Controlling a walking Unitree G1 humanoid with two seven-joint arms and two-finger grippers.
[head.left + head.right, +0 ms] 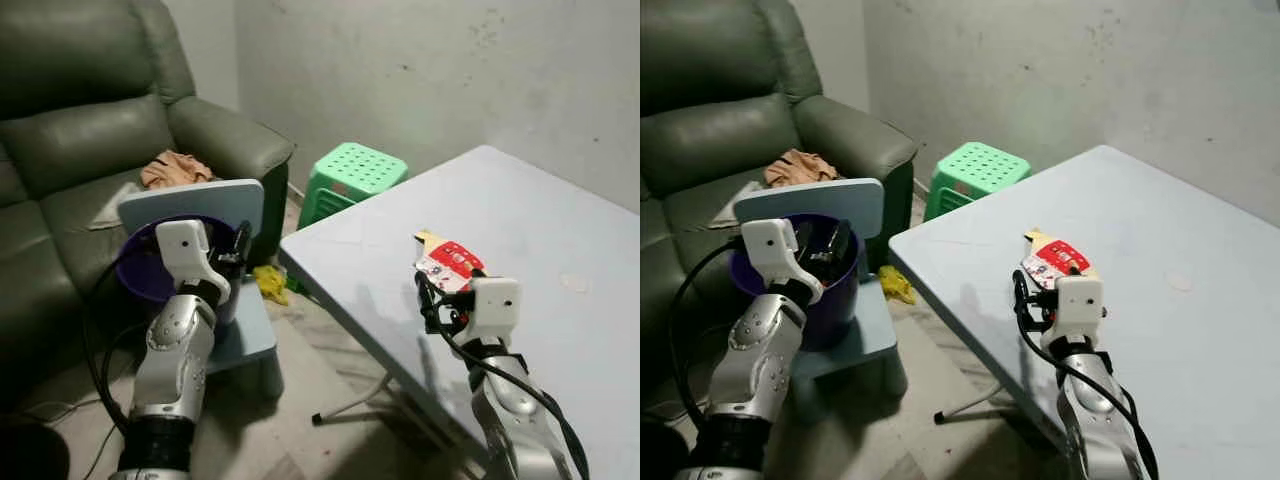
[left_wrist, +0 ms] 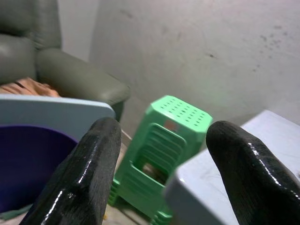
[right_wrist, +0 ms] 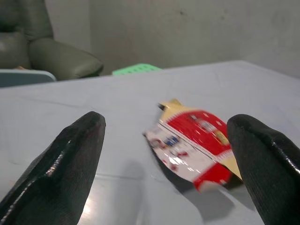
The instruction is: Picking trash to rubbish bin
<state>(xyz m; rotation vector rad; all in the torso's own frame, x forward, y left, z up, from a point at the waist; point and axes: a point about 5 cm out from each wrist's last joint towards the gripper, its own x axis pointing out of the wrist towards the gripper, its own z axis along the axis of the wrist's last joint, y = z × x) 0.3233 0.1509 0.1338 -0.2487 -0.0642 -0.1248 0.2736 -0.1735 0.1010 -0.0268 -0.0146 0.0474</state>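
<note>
The wrapper (image 3: 194,145) is a flat, crinkled foil packet, red and white with tan edges, lying on the desk (image 1: 560,230) directly ahead of my right gripper (image 3: 164,159), at 12 o'clock between its spread jaws, not touched. The desk is a smooth pale blue slab with a rounded corner, on thin metal legs.

My left gripper (image 2: 164,173) is raised beside the bin (image 1: 835,290), jaws apart with nothing between them. Both grippers have glossy black, rounded fingers (image 2: 79,183). The bin is a round purple plastic tub, standing on a small pale blue chair (image 1: 820,200) at 9 o'clock from the desk corner.

Room: a dark green leather sofa (image 1: 70,130) at 10 o'clock with a crumpled tan cloth (image 1: 175,168) on its seat; a green perforated plastic stool (image 1: 355,175) at 12 o'clock against a bare, stained grey wall (image 1: 450,60). A yellow scrap (image 1: 270,282) lies on the mottled floor between chair and desk.
</note>
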